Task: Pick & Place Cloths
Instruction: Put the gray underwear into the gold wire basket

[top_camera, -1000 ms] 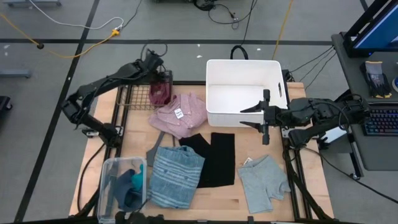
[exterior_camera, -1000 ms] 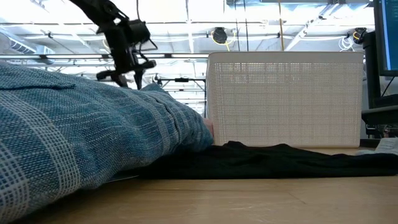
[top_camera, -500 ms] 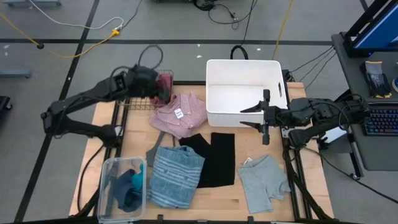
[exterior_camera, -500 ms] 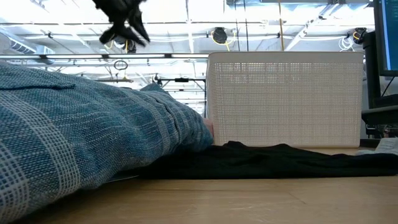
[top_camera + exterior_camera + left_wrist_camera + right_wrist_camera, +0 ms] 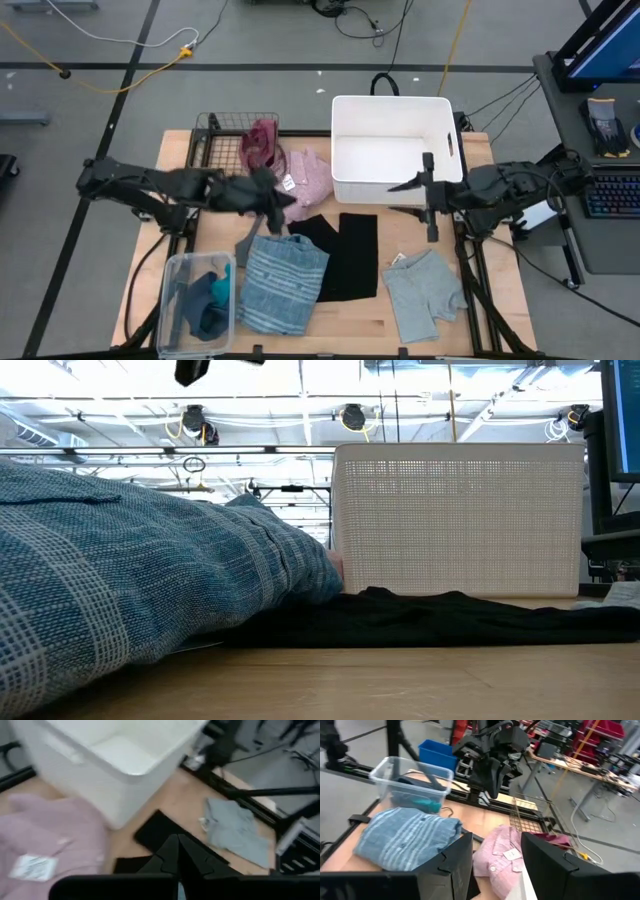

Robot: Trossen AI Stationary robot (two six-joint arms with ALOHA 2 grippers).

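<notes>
the left gripper (image 5: 268, 196) has swung away from the wire basket (image 5: 222, 150) at the back corner and now hangs over the near edge of the pink shirt (image 5: 305, 175), its fingers pinched together with nothing between them. the maroon cloth (image 5: 261, 145) it was just hovering by sits behind it, draped in the corner of that basket, so nothing has been carried off; i'd guess the arm gave up that reach or is lining up on another piece.

just ahead of the gripper lie the black cloth (image 5: 345, 252) and, nearer the front edge, the blue striped cloth (image 5: 285, 282). the grey cloth (image 5: 425, 290) is well off toward the right arm's side. the small teal piece (image 5: 208, 297) is in the clear tub (image 5: 170, 285) at the front corner.

the right gripper (image 5: 428, 198) waits beside the white bin (image 5: 390, 105), fingers parted and holding nothing. that bin looks empty. the right arm, close by the bin's near wall, could crowd any delivery there.
</notes>
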